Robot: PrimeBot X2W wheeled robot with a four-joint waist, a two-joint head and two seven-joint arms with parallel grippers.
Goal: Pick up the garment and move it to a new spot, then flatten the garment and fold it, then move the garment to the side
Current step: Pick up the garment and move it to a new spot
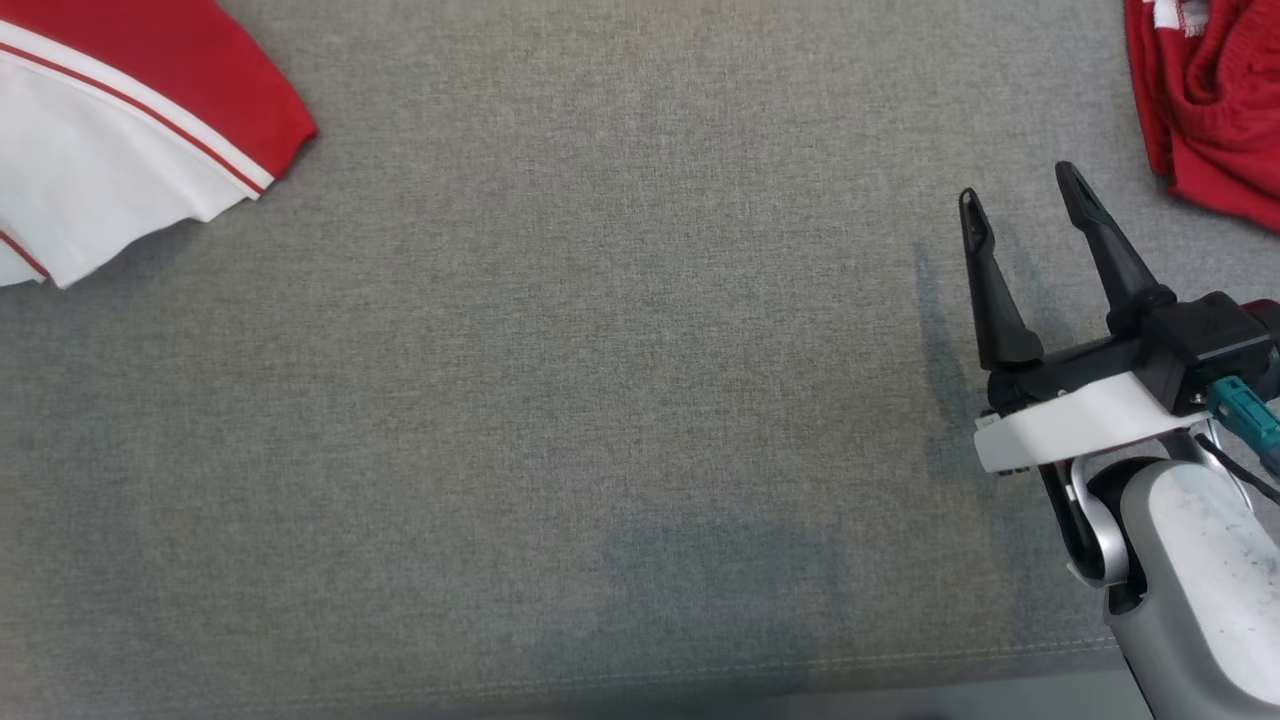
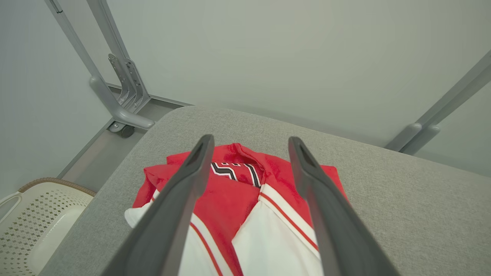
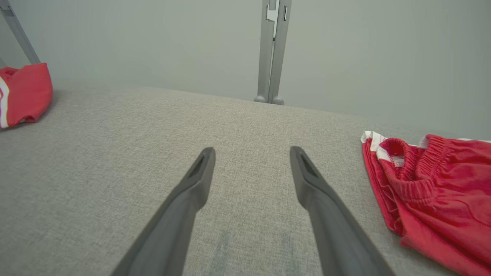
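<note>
A red and white jersey garment (image 1: 110,130) lies rumpled at the far left of the grey padded table. In the left wrist view my left gripper (image 2: 251,141) hovers open just above this jersey (image 2: 230,199), with nothing between its fingers. Crumpled red shorts (image 1: 1215,100) with a white-trimmed waistband lie at the far right corner. My right gripper (image 1: 1018,183) stands open over bare fabric, a short way left of and nearer than the shorts. The right wrist view shows the same gripper (image 3: 252,150) empty, the shorts (image 3: 433,188) to its right and the jersey (image 3: 27,92) far off to the left.
The grey table surface (image 1: 600,400) stretches wide between the two garments, its front seam near the bottom edge. A white perforated basket (image 2: 34,218) stands on the floor beside the table's left end. Grey metal frame posts (image 3: 272,50) rise against the pale wall behind.
</note>
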